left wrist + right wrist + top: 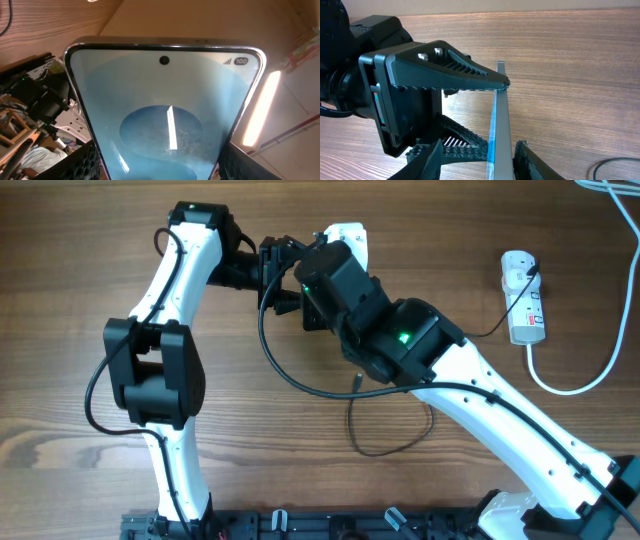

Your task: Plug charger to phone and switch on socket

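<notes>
Step in hand: presenting the phone (165, 100) for plugging. The connection is not yet made and the socket (524, 300) is untouched.

1. Left gripper (495, 117): my jaws pinch the phone across its width, one finger (465, 75) on each long edge. The phone is held clear of the wooden table (80, 240), screen toward my left wrist camera.
2. Right gripper (477, 160): my jaws are spread and hold nothing. They straddle the phone's thin edge. One finger (527, 155) is just beside it; I cannot tell whether it touches.
3. The charger (380, 454) lies in a loose loop on the table under my right arm, its plug seated in the socket at the far right. I cannot make out its connector tip for certain.

Next move, as I judge it: close the right jaws on the phone, free the left jaws, find and pinch the connector tip, then align it with the phone's port while the right jaws keep the phone rigid. Switching the socket on follows.
</notes>
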Controlling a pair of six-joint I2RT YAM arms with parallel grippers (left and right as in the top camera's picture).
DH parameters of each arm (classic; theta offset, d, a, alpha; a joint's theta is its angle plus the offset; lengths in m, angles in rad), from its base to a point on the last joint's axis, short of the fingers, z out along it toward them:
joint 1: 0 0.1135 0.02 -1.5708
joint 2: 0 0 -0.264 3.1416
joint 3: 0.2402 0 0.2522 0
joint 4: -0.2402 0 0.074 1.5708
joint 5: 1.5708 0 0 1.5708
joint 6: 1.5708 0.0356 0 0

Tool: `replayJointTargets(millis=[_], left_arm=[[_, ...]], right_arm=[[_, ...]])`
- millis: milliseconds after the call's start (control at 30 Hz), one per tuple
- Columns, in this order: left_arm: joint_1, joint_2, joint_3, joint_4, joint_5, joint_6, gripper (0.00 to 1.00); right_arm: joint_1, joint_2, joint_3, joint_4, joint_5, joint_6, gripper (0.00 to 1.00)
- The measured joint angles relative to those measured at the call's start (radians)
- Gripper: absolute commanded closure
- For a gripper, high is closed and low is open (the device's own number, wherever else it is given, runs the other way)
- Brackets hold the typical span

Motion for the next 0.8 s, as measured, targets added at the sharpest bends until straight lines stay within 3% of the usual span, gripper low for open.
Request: replayJointTargets(millis=[433, 533, 633, 733, 800], left_arm=[[0.000, 0.000, 0.000, 0.000, 0.001, 0.000, 0.34], [0.000, 0.000, 0.000, 0.000, 0.003, -0.003, 0.32], [0.003, 0.000, 0.001, 0.001, 0.010, -0.006, 0.28], [0.003, 0.000, 0.001, 0.000, 0.007, -0.016, 0.03], [0.002, -0.001, 0.002, -0.002, 0.012, -0.018, 0.00]], right_arm=[[0.000, 0.013, 0.000, 0.002, 0.024, 0.001, 0.83], [0.000, 0.013, 0.000, 0.002, 0.033, 0.002, 0.95], [-0.006, 0.013, 0.000, -0.002, 0.045, 0.027, 0.96], [-0.005, 0.013, 0.000, -0.004, 0.045, 0.062, 0.96], [-0.005, 0.013, 0.000, 0.003, 0.040, 0.124, 0.96]])
